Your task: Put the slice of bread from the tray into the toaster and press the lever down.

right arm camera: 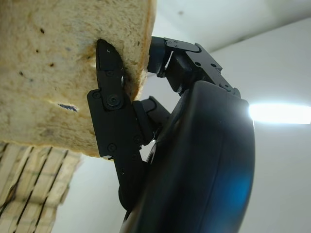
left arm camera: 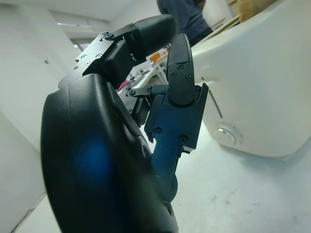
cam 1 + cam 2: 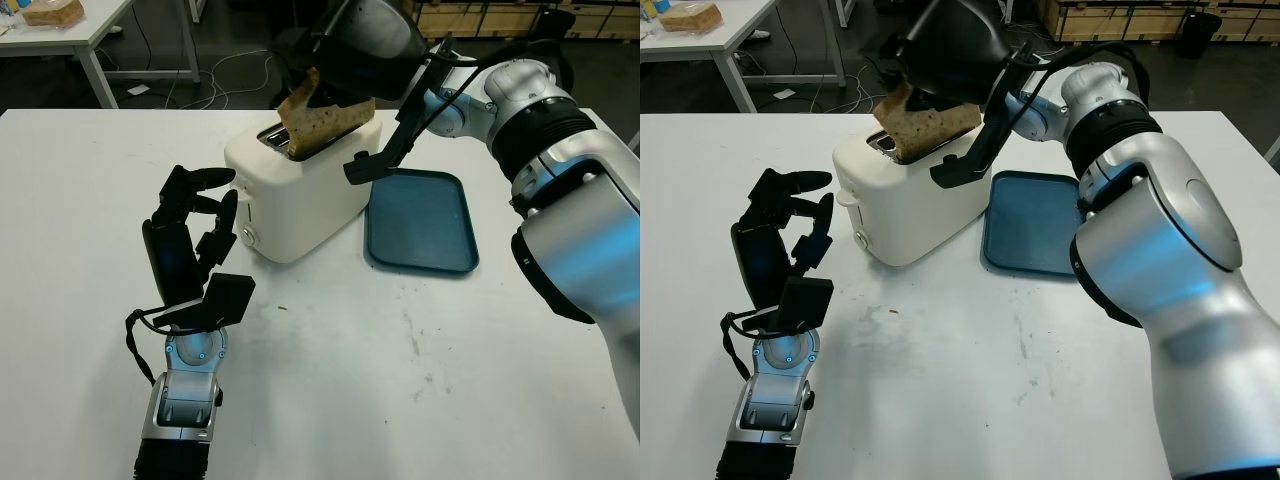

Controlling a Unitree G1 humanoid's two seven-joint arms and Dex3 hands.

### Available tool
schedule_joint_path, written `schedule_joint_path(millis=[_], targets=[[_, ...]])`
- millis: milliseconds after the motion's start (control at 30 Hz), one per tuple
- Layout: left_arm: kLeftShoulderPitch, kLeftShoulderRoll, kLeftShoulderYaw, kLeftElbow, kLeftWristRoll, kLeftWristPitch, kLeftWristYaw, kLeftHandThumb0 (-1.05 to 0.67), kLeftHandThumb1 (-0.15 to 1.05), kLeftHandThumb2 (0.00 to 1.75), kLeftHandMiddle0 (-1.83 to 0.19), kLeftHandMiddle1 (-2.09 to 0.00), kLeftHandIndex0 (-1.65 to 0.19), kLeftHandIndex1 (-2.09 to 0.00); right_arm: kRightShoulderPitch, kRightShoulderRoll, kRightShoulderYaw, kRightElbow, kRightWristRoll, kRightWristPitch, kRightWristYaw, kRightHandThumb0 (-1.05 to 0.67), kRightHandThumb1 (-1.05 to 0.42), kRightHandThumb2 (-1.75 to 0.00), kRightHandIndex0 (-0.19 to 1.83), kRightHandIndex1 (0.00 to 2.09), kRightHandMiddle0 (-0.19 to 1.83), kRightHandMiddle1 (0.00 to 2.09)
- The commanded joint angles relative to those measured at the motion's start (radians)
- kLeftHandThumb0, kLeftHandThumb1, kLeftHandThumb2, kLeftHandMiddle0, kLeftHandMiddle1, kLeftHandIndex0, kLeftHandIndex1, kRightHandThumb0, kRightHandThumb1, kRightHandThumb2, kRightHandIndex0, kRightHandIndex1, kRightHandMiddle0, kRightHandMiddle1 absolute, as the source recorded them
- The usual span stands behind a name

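A slice of brown bread (image 3: 316, 118) hangs tilted over the white toaster (image 3: 300, 200), its lower edge down in the slot. My right hand (image 3: 335, 85) is shut on the slice from above. In the right wrist view the fingers (image 1: 110, 97) pinch the bread (image 1: 53, 68) on both faces. My left hand (image 3: 205, 205) is nearly closed, raised just left of the toaster's end, close to the lever (image 3: 243, 207) and the round knob (image 2: 227, 136) and touching neither. The blue tray (image 3: 420, 228) lies right of the toaster with nothing on it.
The white table (image 3: 400, 380) has free room in front and to the right. Behind it, another table carries a brown bread-like block (image 3: 52, 12), and cables lie on the floor. A person (image 2: 187, 17) stands beyond the toaster in the left wrist view.
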Motion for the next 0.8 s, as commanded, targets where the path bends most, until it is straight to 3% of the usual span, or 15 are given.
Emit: schedule_joint_path(millis=[0,500,767], targets=[[0.009,0.002,0.001,-0.01,-0.004,-0.008,0.002,-0.33,0.92,0.26,-0.51,-1.5,-0.62,-0.97,0.024,0.005,0.021,0.002,-0.025,0.03,-0.017,-0.39,-0.92,-0.25,0.96,1.75,0.71,1.75],[0.009,-0.001,-0.002,-0.009,-0.005,-0.003,-0.001,-0.33,0.92,0.26,-0.52,-1.5,-0.62,-0.97,0.061,0.015,0.088,0.008,-0.069,0.081,-0.185,-0.38,-0.92,-0.35,0.98,1.75,0.71,1.75],[0.009,-0.001,-0.003,-0.005,-0.003,-0.008,0.003,-0.34,0.92,0.26,-0.52,-1.53,-0.63,-0.96,0.058,0.041,-0.038,0.008,0.041,0.047,-0.146,-0.36,-0.92,-0.33,0.95,1.75,0.67,1.75]])
